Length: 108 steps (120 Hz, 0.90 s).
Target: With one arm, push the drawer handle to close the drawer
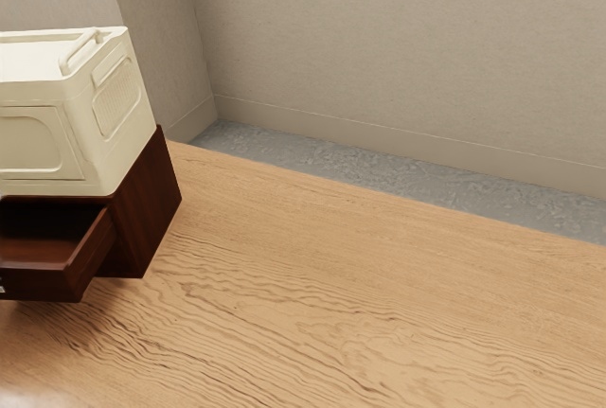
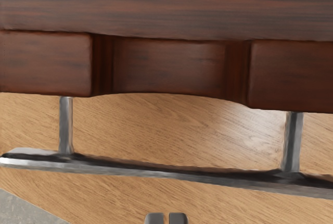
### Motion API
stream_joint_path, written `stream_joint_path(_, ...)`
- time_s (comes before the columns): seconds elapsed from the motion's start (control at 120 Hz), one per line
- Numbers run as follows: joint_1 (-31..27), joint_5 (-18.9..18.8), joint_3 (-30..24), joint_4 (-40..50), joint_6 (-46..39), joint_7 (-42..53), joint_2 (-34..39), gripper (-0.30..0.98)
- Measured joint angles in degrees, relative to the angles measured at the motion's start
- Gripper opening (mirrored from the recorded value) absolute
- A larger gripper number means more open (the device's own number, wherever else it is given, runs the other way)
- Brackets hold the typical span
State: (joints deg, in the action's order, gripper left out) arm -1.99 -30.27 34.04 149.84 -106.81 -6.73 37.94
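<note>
Tabletop [image 1: 379,294], one; drawer [image 1: 38,283], one, pointing away from far edge; handle [image 2: 156,173], one, lengthwise along drawer's front; gripper [image 2: 166,218], one, all but closed, empty.

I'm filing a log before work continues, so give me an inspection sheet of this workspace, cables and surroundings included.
Surface: light wood-grain table
Job's things: dark reddish-brown wooden drawer, open; silver metal bar handle on two posts at its front
Clutter: cream plastic crate on the dark wooden cabinet
Tool: fingertips nearly together, beyond the handle, away from the drawer
Cables: nothing seen
Surroundings: beige walls, mottled grey floor
</note>
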Motion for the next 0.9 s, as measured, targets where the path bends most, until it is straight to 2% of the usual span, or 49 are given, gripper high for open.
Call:
stream_joint_path(0.15, 5.7, -3.7, 8.8, 0.2, -3.8, -2.1, -1.7, -0.10)
stream_joint_path(0.225, 7.3, -5.7, 10.8, 0.0, -5.6, -3.2, -1.8, -0.10)
stream_joint_path(0.533, 9.6, -8.1, 11.5, -0.2, -12.3, -6.7, -2.0, -0.10)
stream_joint_path(0.9, 12.7, -9.9, 11.5, -2.3, -17.0, -10.6, -6.2, -0.10)
